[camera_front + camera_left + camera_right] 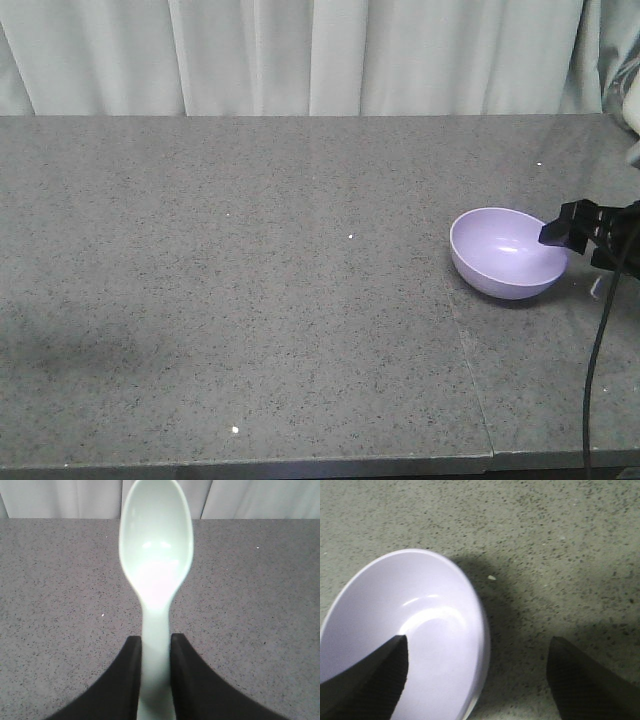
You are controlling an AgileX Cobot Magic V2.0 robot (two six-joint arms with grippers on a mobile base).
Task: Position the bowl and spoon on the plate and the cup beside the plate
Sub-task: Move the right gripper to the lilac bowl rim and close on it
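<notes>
1. Left wrist-mounted view: the left jaws pinch the handle of the spoon (156, 565) at 6 o'clock, with a black finger (127, 680) pressed to each side. The oval head points to 12 o'clock, its hollow facing the camera.
2. In the right wrist-mounted view the right jaws stand spread. One finger (375, 680) at 7 o'clock lies over the hollow of the bowl (420, 625). The other (585, 685) at 5 o'clock is over bare bench, and the bowl's rim sits between them. I cannot tell whether either one touches it.
3. In the front view the right jaws show at the 3 o'clock edge, their tip at the bowl's 3 o'clock rim. The bowl (500, 255) sits on the bench at about 3 o'clock and looks slightly tipped. A black cable (598, 370) hangs at 4 o'clock.
4. The grey speckled bench (250, 300) runs to a pale curtain (300, 50) at 12 o'clock.
</notes>
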